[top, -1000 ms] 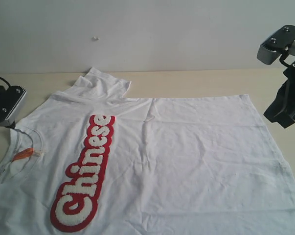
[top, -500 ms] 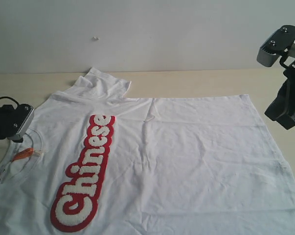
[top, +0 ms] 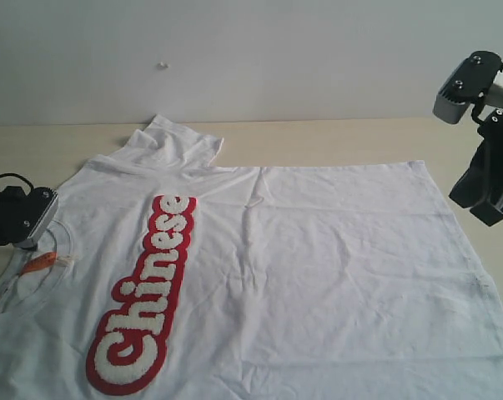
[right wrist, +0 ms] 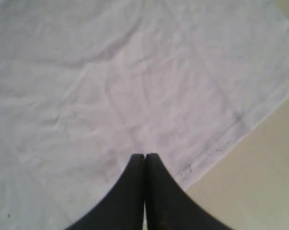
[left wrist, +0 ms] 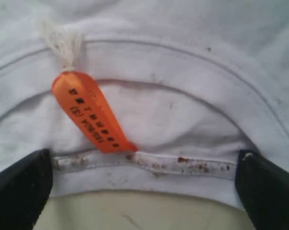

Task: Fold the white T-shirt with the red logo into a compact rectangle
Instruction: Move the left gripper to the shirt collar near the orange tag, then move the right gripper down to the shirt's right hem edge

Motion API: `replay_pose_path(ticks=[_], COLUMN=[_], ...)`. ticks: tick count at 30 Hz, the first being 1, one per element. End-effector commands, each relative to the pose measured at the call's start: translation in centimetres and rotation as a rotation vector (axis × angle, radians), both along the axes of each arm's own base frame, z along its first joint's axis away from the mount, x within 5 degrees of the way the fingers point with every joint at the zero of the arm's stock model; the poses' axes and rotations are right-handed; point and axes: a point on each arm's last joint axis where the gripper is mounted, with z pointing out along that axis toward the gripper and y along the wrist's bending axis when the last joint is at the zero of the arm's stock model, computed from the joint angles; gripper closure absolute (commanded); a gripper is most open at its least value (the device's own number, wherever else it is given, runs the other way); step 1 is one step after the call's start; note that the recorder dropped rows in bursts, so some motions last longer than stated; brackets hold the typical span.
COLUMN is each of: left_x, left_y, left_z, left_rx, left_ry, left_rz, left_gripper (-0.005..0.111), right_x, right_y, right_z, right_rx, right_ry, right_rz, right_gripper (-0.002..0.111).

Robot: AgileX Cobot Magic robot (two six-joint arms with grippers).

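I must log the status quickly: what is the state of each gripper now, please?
Left gripper: open, jaws either side of the collar of the white T-shirt, nothing gripped.
Right gripper: shut, holding nothing.

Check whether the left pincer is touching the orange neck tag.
Apart. In the left wrist view the orange neck tag lies between the open left pincer's fingers, with white collar showing between it and each finger.

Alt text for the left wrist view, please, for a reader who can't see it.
The left gripper, jaws wide open, frames the collar of the white T-shirt, a dark finger at each side. An orange neck tag lies on the fabric inside the collar; tan table shows past the neck edge.
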Motion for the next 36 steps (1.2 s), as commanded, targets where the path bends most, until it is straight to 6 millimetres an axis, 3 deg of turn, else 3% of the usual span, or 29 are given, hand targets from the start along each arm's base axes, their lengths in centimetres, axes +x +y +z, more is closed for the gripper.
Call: replay_pose_path(ticks=[1, 8, 15, 20, 27, 32, 36], left_x=[0.4, 0.6, 0.9, 0.7, 0.6, 0.6, 0.6], left_y=[0.2, 0.2, 0.2, 0.2, 0.2, 0.2, 0.2], left_z=[-0.4, -0.8, -1.3, -3.0, -3.1, -3.1, -3.1], left_rx=[0.013, 0.012, 0.011, 0.015, 0.015, 0.015, 0.015], left_ry=[-0.027, -0.039, -0.071, -0.026, -0.021, -0.021, -0.021], left_rz=[-0.006, 0.041, 0.071, 0.060, 0.059, 0.059, 0.059], left_gripper=[0.002, 0.002, 0.002, 0.002, 0.002, 0.002, 0.002], right_x=[-0.1, -1.3, -1.3, -1.3, -1.2, -0.8, -0.9], right_y=[0.0, -0.3, -0.3, -0.3, -0.4, -1.2, -1.9], right_z=[-0.4, -2.2, -2.2, -2.2, -2.2, -2.2, -2.2], right_rx=[-0.029, -0.120, -0.141, -0.156, -0.160, -0.209, -0.272], right_ry=[-0.001, 0.042, 0.031, 0.024, 0.018, 0.011, 0.029], right_rz=[0.071, 0.235, 0.304, 0.344, 0.324, 0.156, 0.127], right_gripper=[0.108, 0.108, 0.108, 0.108, 0.108, 0.108, 0.105])
